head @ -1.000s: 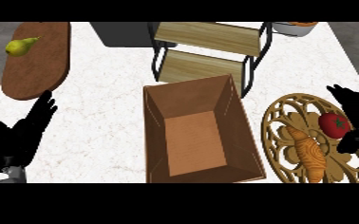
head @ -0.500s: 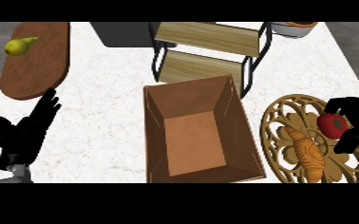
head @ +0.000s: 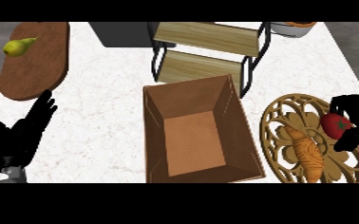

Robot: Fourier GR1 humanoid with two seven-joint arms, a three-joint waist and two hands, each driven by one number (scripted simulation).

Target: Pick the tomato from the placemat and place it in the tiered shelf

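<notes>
The red tomato (head: 335,123) lies on the round wicker placemat (head: 288,118) at the right edge of the head view. My right hand (head: 346,140) wraps it from the right, with fingers (head: 344,105) curled over its far side and the thumb against its near side. The tomato still rests on the mat. The wooden two-level tiered shelf (head: 207,52) with a black frame stands at the back middle, with nothing on its boards. My left hand (head: 28,133) rests open at the lower left, fingers up.
A croissant (head: 305,149) lies on the placemat beside the tomato. An open brown box (head: 200,128) sits mid-counter between mat and left hand. A yellow pear (head: 17,46) lies on an oval wooden board (head: 38,69) at the back left. A bowl (head: 294,27) stands at the back right.
My right hand has moved in from the right edge and its fingers have curled round the tomato. The tomato has stayed in place. The left hand has barely shifted.
</notes>
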